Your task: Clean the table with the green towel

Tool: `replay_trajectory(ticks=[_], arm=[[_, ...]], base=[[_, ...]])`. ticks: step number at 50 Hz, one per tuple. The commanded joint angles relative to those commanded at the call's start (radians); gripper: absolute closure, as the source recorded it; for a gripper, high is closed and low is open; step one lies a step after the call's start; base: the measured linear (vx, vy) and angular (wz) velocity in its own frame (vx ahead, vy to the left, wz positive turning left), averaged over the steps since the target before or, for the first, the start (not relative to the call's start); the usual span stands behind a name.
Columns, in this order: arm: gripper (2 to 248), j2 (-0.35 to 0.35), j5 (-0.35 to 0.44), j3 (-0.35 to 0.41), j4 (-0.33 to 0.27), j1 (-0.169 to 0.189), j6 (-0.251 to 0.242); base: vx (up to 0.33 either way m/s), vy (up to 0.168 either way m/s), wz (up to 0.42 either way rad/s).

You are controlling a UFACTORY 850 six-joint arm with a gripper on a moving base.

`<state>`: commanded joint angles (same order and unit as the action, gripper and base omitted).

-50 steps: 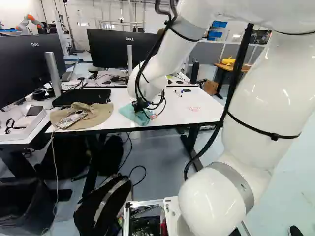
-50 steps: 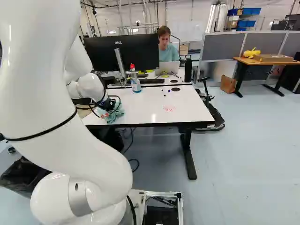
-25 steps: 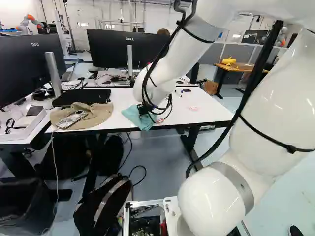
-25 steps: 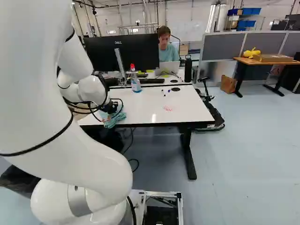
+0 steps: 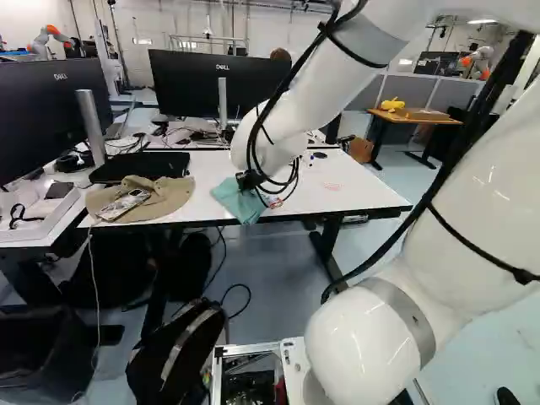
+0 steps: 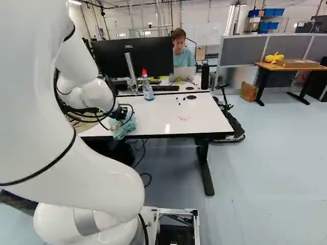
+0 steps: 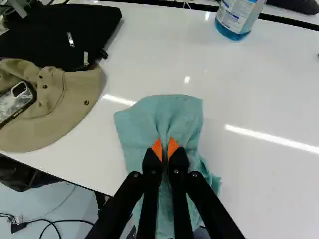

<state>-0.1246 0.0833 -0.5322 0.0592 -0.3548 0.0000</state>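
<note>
Item: green towel (image 7: 159,112), bunched, pinched in a fold between the pads of the pincer (image 7: 165,149); located at the near edge of the table (image 5: 329,186), part of it across the edge.
Item: tan hat (image 7: 72,102), phone (image 7: 20,99) on top, beside the towel. Risk: a wide wipe that way may drag the brim and tip the phone.
Item: bottle of blue liquid (image 6: 147,89), upright, far side. Risk: a long forward stroke may topple it.
Item: red marks (image 6: 184,118), apart from towel. Risk: light pressure or bunched cloth may leave them.
</note>
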Motion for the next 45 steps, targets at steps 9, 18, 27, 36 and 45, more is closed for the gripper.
replay_trajectory(ticks=[9,18,27,36,45], arm=[[218,-0.030,0.000,0.005,0.000,0.000,0.000],[218,-0.044,0.000,0.008,0.000,0.000,0.000],[218,-0.054,0.000,0.016,0.000,-0.018,0.000],[218,-0.071,0.000,0.031,0.000,-0.049,0.000],[218,-0.098,0.000,0.056,0.000,-0.078,0.000]], base=[[0.000,0.000,0.000],[0.000,0.000,0.000],[0.000,0.000,0.000],[0.000,0.000,0.000],[0.000,0.000,0.000]])
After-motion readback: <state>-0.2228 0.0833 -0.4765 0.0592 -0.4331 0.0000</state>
